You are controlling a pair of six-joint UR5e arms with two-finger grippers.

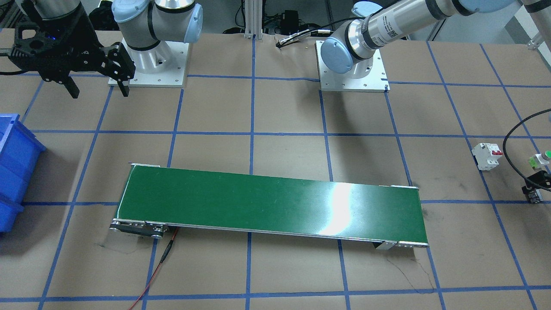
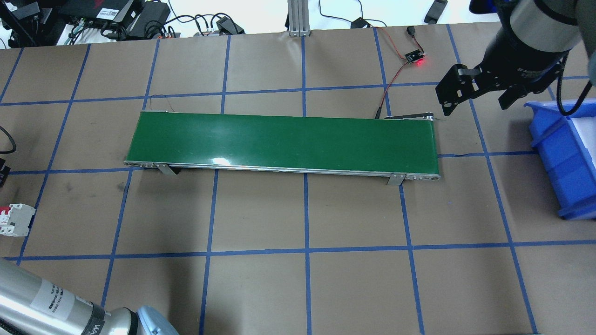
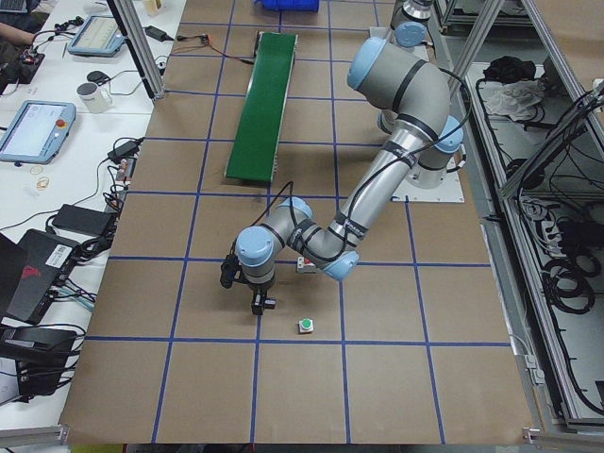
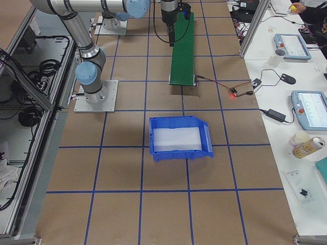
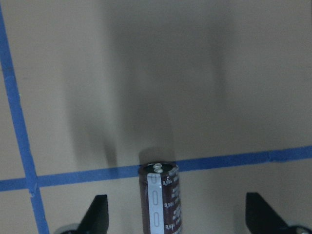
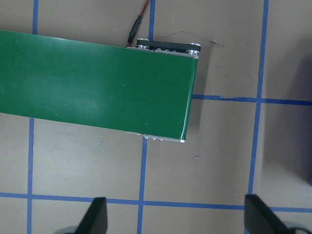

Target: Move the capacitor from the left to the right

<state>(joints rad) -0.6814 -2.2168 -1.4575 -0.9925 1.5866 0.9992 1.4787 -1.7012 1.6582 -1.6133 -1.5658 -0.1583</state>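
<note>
At the robot's left end of the brown paper-covered table [image 2: 260, 288] with its blue tape lines, the small, short, dark, grey-striped capacitor [image 5: 160, 202] sits on the paper. Its shiny metal end is right at a blue line. The left gripper [image 5: 178, 215] is over it with its two black fingers [image 5: 97, 214] spread wide, one on each side of the capacitor and not touching it. Near there are a white boxy circuit breaker [image 2: 16, 218] with red switches and a small green-capped push button [image 1: 543, 157]. In the middle of the table lies a long, flat green conveyor belt [image 2: 284, 139] with silver metal ends. On the table by the belt's right end is a tiny black board [image 2: 414, 56] with a red light and thin wires. Past that end the right gripper [image 2: 478, 98] hangs in the air, and its fingers [image 6: 97, 217] are spread wide too, holding nothing. Beside it, at the right end, is a big blue plastic bin [image 2: 558, 153].
</note>
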